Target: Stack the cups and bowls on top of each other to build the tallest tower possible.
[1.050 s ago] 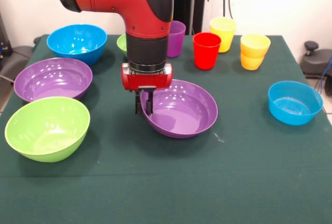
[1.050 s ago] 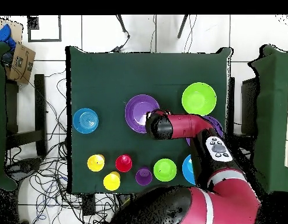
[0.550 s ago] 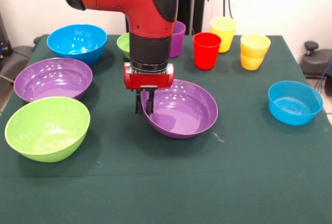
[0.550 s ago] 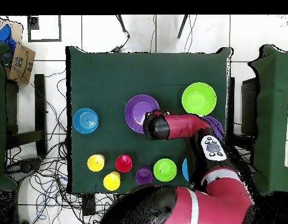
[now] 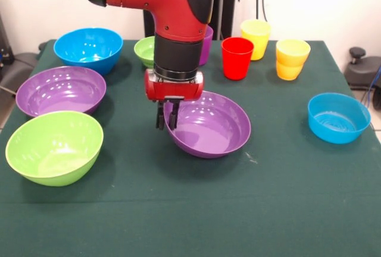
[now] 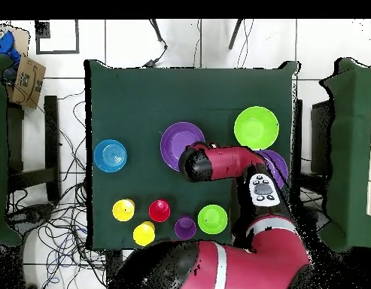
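The gripper [image 5: 167,120] is closed narrowly on the near-left rim of the central purple bowl [image 5: 209,126], 1 finger inside the wall and 1 outside. The bowl tilts, its gripped side appearing raised, which suggests a rim pinch is used because the bowl is too wide to span. It sits near the middle of the table [image 5: 196,209].

No tower exists yet. The second purple bowl [image 5: 61,90], the lime green bowl [image 5: 53,147] and the large blue bowl [image 5: 88,47] line the table's left edge. The small blue bowl [image 5: 338,117] sits at the right edge. The small green bowl [image 5: 144,50], purple cup [image 5: 203,44], red cup [image 5: 237,58] and 2 yellow cups [image 5: 292,59] stand along the far edge, spaced apart, which leaves room to pick each one.

No brand, label or writing is legible.
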`<state>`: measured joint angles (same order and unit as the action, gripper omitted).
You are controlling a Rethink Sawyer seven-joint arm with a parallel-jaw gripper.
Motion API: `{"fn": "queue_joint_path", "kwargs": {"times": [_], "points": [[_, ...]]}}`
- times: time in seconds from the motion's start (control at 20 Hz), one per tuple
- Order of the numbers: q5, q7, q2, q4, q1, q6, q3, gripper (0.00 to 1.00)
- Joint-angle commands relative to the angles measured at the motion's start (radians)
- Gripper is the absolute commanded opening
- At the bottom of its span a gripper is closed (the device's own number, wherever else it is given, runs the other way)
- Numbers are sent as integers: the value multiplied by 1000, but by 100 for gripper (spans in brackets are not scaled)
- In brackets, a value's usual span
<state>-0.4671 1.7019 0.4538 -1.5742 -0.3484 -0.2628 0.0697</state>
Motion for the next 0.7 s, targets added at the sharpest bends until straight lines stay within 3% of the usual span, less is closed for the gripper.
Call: {"fn": "queue_joint_path", "kwargs": {"times": [0.05,0.7], "points": [[-107,49,-180,-17,44,61,-19,0],[-89,29,-185,-28,21,80,-3,0]]}}
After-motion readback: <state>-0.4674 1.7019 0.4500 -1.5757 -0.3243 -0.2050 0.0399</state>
